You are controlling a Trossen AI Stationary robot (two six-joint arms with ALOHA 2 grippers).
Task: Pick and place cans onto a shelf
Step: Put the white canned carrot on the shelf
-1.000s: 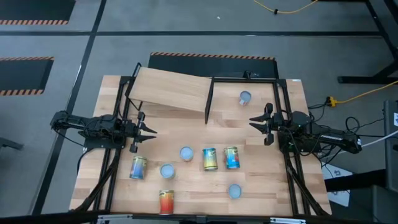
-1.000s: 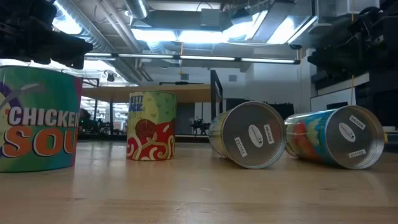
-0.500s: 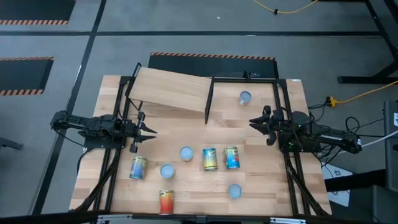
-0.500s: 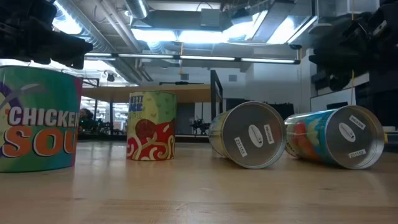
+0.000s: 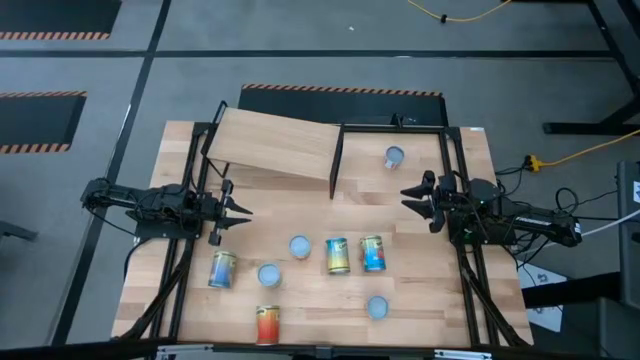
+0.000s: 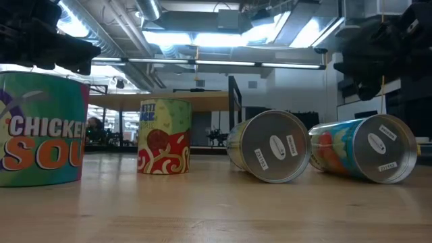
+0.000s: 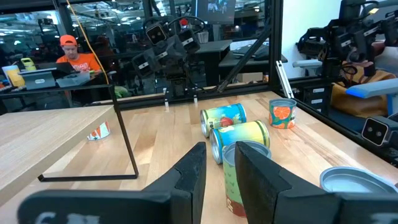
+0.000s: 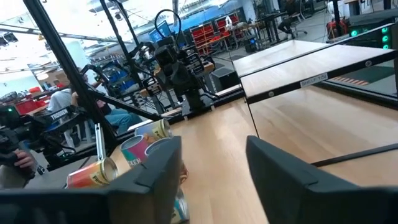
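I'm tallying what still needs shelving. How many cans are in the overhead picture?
8. One can stands right of the divider, in the frame. Seven lie farther forward. None looks hidden.

In the low view, the soup can (image 6: 40, 128) at the left edge is cut off, and dark arm parts (image 6: 381, 50) at upper right blur together.
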